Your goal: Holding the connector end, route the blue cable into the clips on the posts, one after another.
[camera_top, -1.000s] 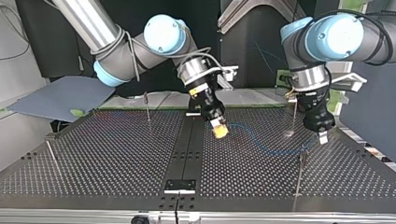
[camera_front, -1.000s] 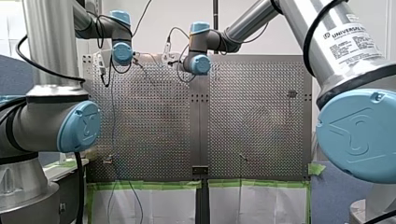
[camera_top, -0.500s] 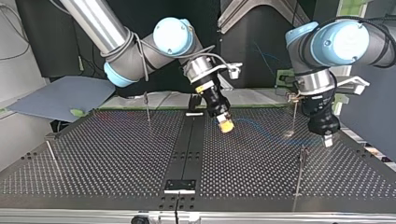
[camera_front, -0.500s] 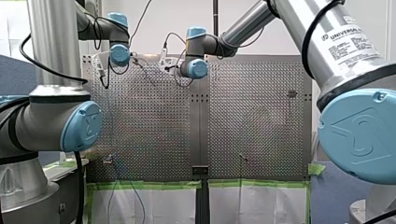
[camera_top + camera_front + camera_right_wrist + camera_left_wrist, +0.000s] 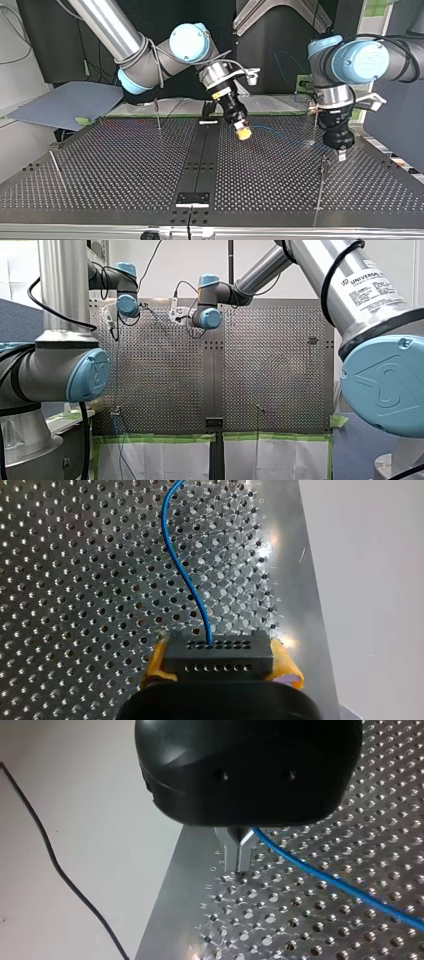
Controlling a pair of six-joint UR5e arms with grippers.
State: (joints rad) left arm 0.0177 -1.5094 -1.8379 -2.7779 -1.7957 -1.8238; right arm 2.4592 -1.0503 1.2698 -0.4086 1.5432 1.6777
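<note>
Nearest the top view's camera, you have a thin post (image 5: 320,186) standing on the perforated counter (image 5: 100,175); its clip is too small to make out. Just behind it hangs the left tool (image 5: 341,154). Its wrist view shows the metal fingers (image 5: 231,854) pressed together on the blue cable (image 5: 330,882), which comes out near their root and runs off low over the holes. The black housing hides the exact spot of the pinch.

Farther back, by the counter's middle strip, the right tool (image 5: 243,133) is clamped on the connector (image 5: 218,656), a black block with yellow pads (image 5: 287,670) on either side. The cable leaves the face of the block that points away from the tool. Between the two tools the cable is only a faint line in the top view, so you cannot tell whether it sits in any clip. In the front view both tools are hidden behind their wrists.

Against a second ago, the right tool has come down and moved toward the top view's right. The left tool has edged toward the near post, and the loop that sagged across the counter has flattened.
</note>
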